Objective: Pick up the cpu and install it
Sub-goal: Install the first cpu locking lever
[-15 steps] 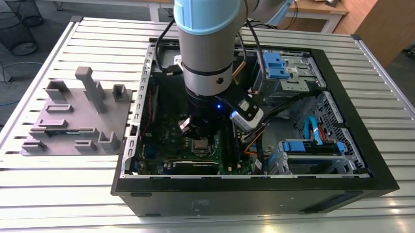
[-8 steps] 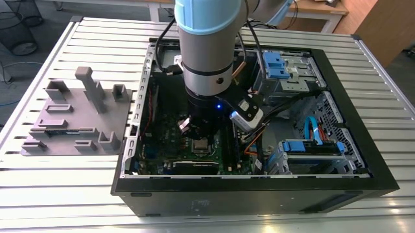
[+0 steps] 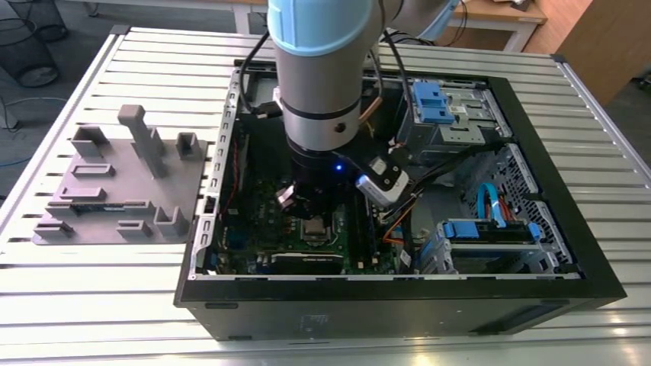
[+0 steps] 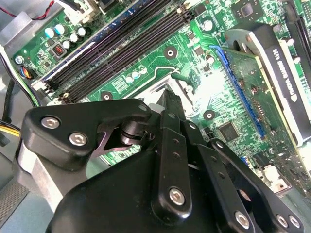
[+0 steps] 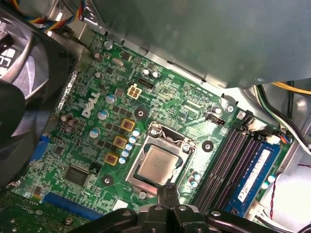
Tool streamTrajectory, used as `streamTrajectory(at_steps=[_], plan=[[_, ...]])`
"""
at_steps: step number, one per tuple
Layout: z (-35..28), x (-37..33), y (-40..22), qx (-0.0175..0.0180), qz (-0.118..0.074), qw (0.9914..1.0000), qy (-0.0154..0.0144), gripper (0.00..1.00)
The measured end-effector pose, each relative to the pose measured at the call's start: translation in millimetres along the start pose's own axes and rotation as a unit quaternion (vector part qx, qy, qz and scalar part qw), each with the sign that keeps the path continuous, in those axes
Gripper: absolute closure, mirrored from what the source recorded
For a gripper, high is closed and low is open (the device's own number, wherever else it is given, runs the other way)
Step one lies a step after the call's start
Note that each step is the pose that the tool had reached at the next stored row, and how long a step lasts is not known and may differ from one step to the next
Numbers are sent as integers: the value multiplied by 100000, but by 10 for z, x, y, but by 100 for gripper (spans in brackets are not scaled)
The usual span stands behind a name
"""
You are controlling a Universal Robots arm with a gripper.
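The cpu (image 5: pixel 158 165), a small square chip with a silver-grey top, lies flat inside the metal-framed socket (image 5: pixel 146 141) on the green motherboard (image 5: pixel 87 141). In the exterior view the cpu (image 3: pixel 317 226) shows as a small pale square just below the arm's tool. My gripper (image 5: pixel 169 188) hangs close above the socket's edge with its two black fingers pressed together and nothing between them. In the second wrist view the gripper (image 4: pixel 167 96) points down at the socket area, and its black linkage hides most of the socket.
The open black computer case (image 3: pixel 407 309) lies on a slatted metal table. Drive bays with blue clips (image 3: pixel 446 103) and loose cables fill the exterior view's right side. A grey fixture plate (image 3: pixel 117 187) sits left of the case. Memory slots (image 5: pixel 233 155) and an expansion card (image 4: pixel 252 73) flank the socket.
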State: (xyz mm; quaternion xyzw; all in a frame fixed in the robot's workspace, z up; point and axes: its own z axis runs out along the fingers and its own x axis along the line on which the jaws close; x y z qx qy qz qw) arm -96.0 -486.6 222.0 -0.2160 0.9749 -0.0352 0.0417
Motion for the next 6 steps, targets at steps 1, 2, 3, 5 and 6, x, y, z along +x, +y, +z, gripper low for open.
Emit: streamTrajectory(at_steps=[1, 2, 3, 5, 6], plan=[[0, 4, 2, 2, 3, 100000, -9, 89], [0, 3, 2, 5, -1, 100000, -12, 89], [0, 5, 2, 5, 1, 100000, -14, 89], [-1, 6, 3, 4, 0, 100000, -13, 89], [0, 7, 3, 4, 1, 100000, -14, 89]])
